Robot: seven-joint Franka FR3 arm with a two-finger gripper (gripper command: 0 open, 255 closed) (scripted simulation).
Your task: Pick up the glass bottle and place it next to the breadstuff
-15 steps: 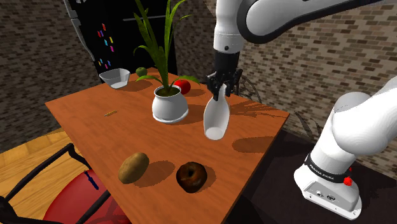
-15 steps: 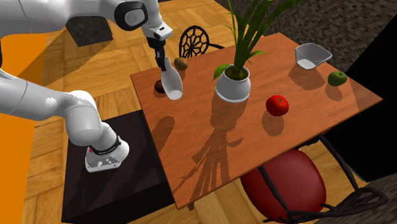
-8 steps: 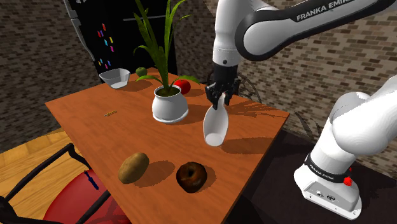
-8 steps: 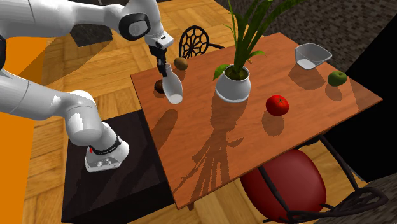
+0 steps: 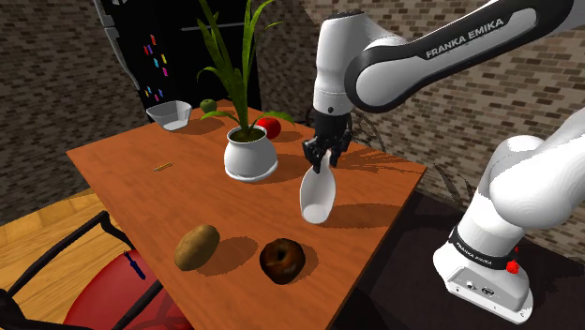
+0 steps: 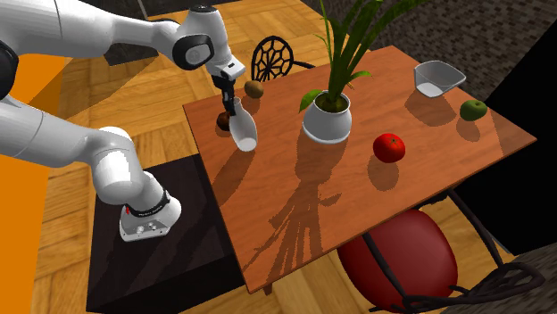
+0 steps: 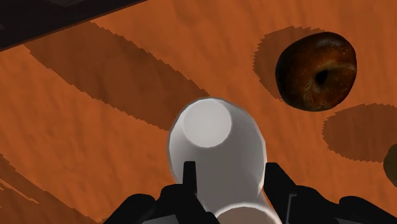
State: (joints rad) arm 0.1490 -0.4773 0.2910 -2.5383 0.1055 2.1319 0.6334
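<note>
Bottle: drawn plain white, hanging base-down and slightly tilted, clear of the table judging by its separate shadow. In the shoulder view it sits at about 1 o'clock from the breadstuff, a dark brown ring, near but not beside it.

Gripper: fingers clasped narrowly on the bottle's neck, wide body below.

Handling (judgement): rigid, smooth, likely slippery. If it is glass as the task says, it is fragile. The neck grip leaves the heavy end free to swing, so lower it gently and base first. A hold lower on the body would be steadier.

Count:
- 1 bottle
- 1 breadstuff
- 1 potato, at the breadstuff's 9 o'clock
- 1 potted plant
- 1 red fruit
- 1 green fruit
- 1 white bowl
</note>
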